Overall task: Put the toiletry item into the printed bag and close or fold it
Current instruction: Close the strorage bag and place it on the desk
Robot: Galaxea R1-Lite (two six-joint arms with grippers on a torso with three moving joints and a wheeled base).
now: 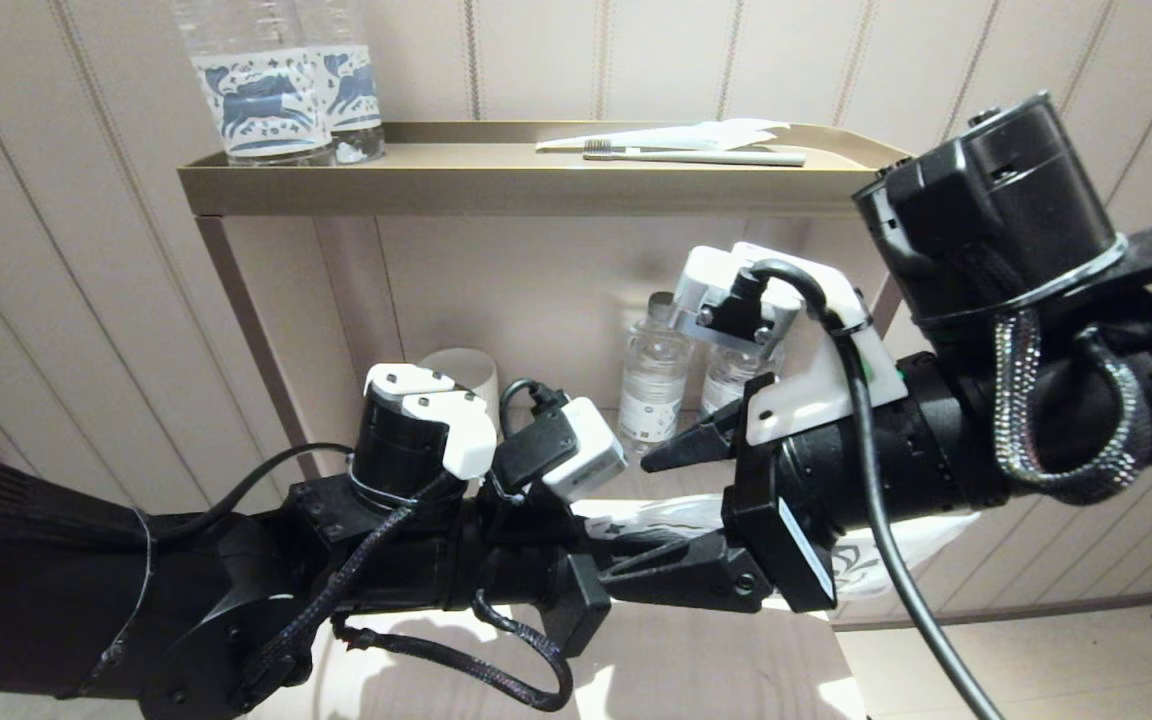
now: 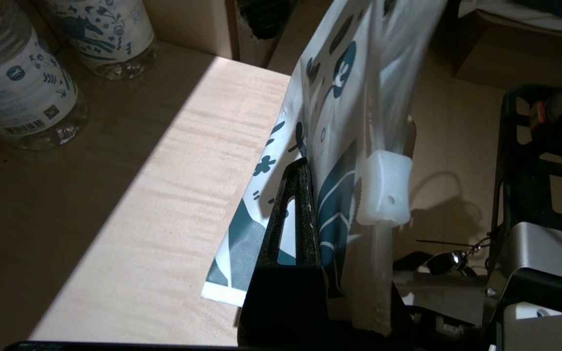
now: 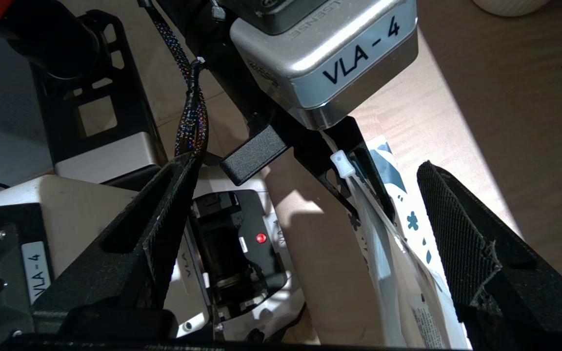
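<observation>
My left gripper (image 1: 741, 583) (image 2: 344, 170) is shut on the printed bag (image 2: 339, 73) (image 1: 656, 515) and holds it on edge just above the pale wooden shelf (image 2: 164, 195). The bag is a flat white pouch with dark blue prints. Along its translucent side runs a slim white bar with a small blocky tab (image 2: 386, 187) (image 3: 342, 163). I cannot tell whether this bar is the toiletry item. My right gripper (image 1: 671, 470) (image 3: 305, 168) is open, its fingers spread on either side of the bag (image 3: 408, 253) and touching nothing.
The gold top tray (image 1: 496, 185) holds two clear bottles with blue labels (image 1: 276, 90), a pale toothbrush with dark bristles (image 1: 696, 156) and a white wrapper (image 1: 681, 135). On the lower shelf stand more bottles (image 1: 654, 375) (image 2: 22, 92) and a white cup (image 1: 461, 370).
</observation>
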